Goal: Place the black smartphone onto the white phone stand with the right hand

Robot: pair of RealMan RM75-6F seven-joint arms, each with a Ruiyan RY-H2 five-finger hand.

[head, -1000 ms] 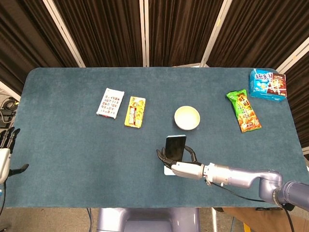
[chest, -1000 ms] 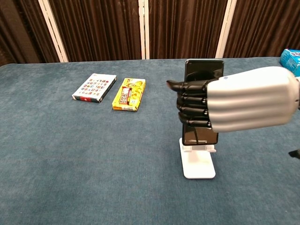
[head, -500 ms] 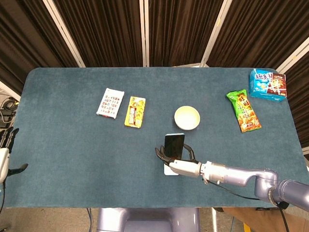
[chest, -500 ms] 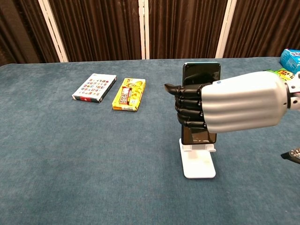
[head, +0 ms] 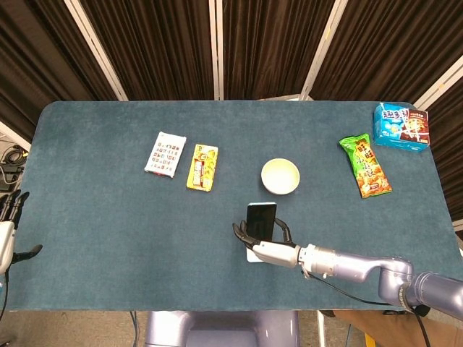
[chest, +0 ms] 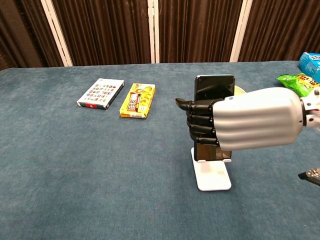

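Observation:
The black smartphone (chest: 214,89) (head: 261,218) stands upright, its lower edge down at the lip of the white phone stand (chest: 213,175) (head: 252,255). My right hand (chest: 245,119) (head: 266,243) grips the phone, black fingers (chest: 201,120) wrapped across its front face, silver back of the hand toward the chest camera. The stand's base lies flat on the blue table near the front middle. My left hand (head: 9,225) hangs off the table's left edge with fingers spread, holding nothing.
A white bowl (head: 280,176) sits just behind the phone. A white card box (head: 166,153) and a yellow snack box (head: 202,166) lie at left. A green snack bag (head: 365,165) and a blue box (head: 401,126) lie at the far right.
The right hand has lowered the phone slightly and shifted with it toward the stand; the phone's bottom edge now meets the stand's lip. The left hand has stayed put.

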